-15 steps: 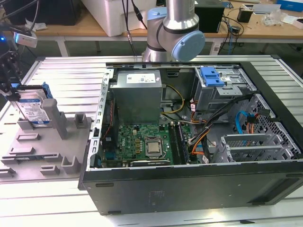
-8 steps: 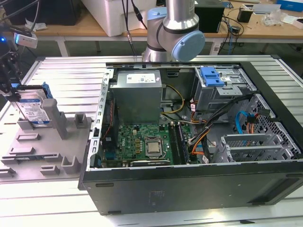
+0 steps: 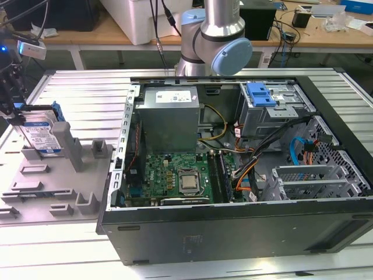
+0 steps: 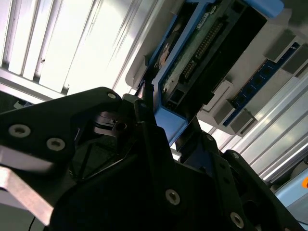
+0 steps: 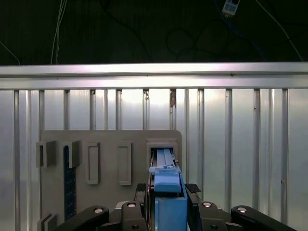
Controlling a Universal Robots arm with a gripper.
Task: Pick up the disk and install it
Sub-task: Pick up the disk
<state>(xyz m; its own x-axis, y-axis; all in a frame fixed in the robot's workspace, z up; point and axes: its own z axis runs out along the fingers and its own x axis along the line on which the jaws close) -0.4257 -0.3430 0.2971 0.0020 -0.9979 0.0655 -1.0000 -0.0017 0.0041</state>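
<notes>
Pincer clamped on the disk; installing not yet begun.

The pincer (image 5: 167,190) grips the disk (image 3: 45,139) by its blue carrier, upright in the grey holder (image 3: 64,175) at the exterior view's left; I judge the pickup barely under way, with carrying and fitting into the open computer case (image 3: 233,233) left; holder posts crowd the disk's sides; overhead looks free.
</notes>
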